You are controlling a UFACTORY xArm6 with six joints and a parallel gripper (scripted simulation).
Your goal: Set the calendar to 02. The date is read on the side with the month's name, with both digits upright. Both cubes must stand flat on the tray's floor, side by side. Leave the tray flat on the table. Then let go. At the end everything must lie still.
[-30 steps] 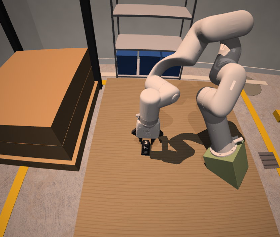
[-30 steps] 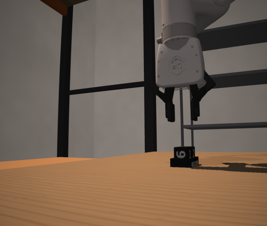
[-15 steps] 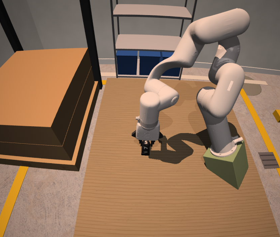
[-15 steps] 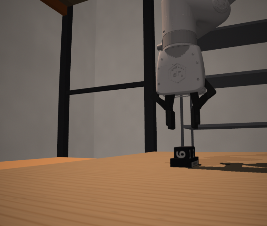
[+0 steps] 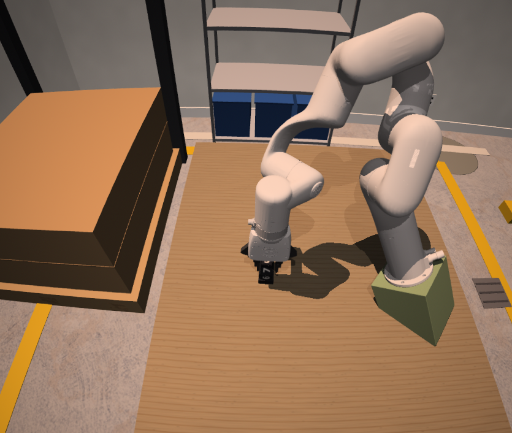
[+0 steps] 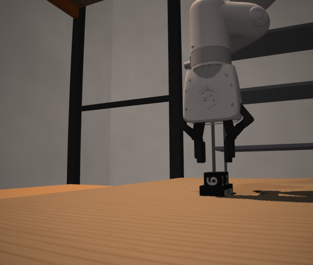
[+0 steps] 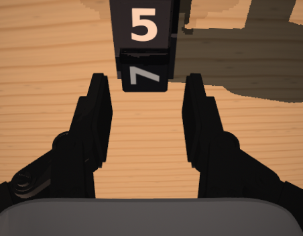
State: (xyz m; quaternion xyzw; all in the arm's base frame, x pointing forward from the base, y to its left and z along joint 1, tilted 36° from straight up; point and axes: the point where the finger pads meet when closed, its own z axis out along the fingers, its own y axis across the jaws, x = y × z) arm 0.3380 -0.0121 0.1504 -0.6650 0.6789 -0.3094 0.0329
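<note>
Wrist view looks down past two black fingers standing parted about halfway, with bare wooden table (image 7: 146,148) showing between them and nothing pinched; the gripper (image 6: 214,155) hangs straight down in the exterior view, its fingertips a short way above the calendar and touching nothing; its white housing hides most of the fingers in the top view.

Just beyond the fingertips in the wrist view sits the black tray (image 7: 112,15) flat on the table, holding two black cubes side by side; the farther cube (image 7: 143,25) shows a white 5 on its top face; the nearer cube (image 7: 143,77) shows a 7 on top.

Exterior view shows the nearer cube (image 6: 212,180) with a 6 lying on its side on one end face, and a 1 and a 2 on the long side, above a small pale label on the tray (image 6: 213,190); the label's text is too small to read; top view places the calendar near the middle of the table, just in front of the gripper (image 5: 268,263).
</note>
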